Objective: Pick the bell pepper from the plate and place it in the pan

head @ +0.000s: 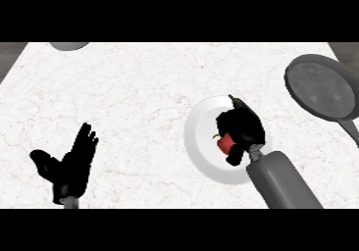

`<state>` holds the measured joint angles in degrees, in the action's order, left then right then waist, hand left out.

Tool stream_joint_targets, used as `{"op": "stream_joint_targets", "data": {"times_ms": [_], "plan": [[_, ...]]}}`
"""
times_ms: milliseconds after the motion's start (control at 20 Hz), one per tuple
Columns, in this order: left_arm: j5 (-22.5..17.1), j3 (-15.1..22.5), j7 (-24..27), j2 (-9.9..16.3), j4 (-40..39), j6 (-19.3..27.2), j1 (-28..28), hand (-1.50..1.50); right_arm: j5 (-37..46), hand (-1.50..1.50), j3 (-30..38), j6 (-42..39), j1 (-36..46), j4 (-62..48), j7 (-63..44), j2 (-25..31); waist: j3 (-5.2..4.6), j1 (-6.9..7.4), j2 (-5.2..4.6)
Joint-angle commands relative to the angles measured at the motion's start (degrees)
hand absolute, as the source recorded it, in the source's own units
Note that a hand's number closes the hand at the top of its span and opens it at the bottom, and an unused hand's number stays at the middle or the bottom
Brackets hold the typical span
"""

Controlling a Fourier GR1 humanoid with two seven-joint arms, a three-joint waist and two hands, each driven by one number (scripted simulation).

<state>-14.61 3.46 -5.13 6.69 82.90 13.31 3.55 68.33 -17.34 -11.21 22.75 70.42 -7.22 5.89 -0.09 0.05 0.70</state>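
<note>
Left hand (68, 166) lower left of frame, near the table's (139, 88) bottom edge, fingers straight and spread, thumb out, holding nothing. Wide bare marble around it and up toward the top edge. Right hand (242, 128) right of center, over the white plate (200, 125), fingers curled round the red pepper (226, 142); pepper mostly hidden, on or just above the plate, cannot tell which. Plate's right side covered by hand and forearm. Pan (323, 88) upper right, near the table's right edge, apart from the plate, handle running down toward the right frame edge. Grey round object (68, 45) at top left, cut off.
</note>
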Motion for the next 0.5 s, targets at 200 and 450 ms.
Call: {"op": "stream_joint_targets", "data": {"times_ms": [200,450], "plan": [[1.87,0.57,-1.75,-1.99,-3.09,2.15,-2.84,0.00,-3.73,1.50,4.56,-9.11,-4.41,5.90,-10.21,-3.30,0.07,-0.36,-0.64],[-1.31,-2.53,-1.40,0.44,-3.30,-2.42,-1.27,0.00,-0.85,1.50,5.88,-4.28,-1.96,9.93,-8.55,0.22,0.07,-0.08,-0.69]]}}
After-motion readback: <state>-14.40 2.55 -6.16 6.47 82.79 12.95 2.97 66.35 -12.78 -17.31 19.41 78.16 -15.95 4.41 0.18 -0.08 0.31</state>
